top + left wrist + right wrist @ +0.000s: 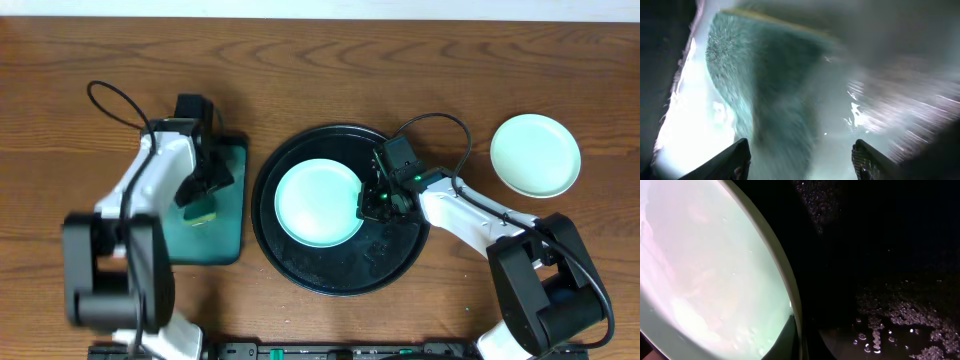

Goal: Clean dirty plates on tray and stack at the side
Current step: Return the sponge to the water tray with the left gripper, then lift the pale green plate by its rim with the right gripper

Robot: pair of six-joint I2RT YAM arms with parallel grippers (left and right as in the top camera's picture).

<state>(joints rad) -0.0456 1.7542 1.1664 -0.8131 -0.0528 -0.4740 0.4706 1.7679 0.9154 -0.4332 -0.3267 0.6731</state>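
A mint-green plate point(315, 203) lies in the round black tray point(300, 272), left of its centre. My right gripper point(372, 203) is shut on that plate's right rim. In the right wrist view one finger lies inside the rim of the plate point(715, 270) and my gripper point(797, 340) straddles the rim over the wet tray point(890, 255). A second pale plate point(535, 154) sits on the table at the far right. A third plate is not in view. My left gripper point(200, 200) is open over the green sponge point(205, 214).
The sponge sits on a small rectangular teal tray point(225, 240) left of the round tray. The left wrist view is blurred: the sponge point(765, 90) runs between my spread fingers point(802, 160). Water drops dot the round tray's floor.
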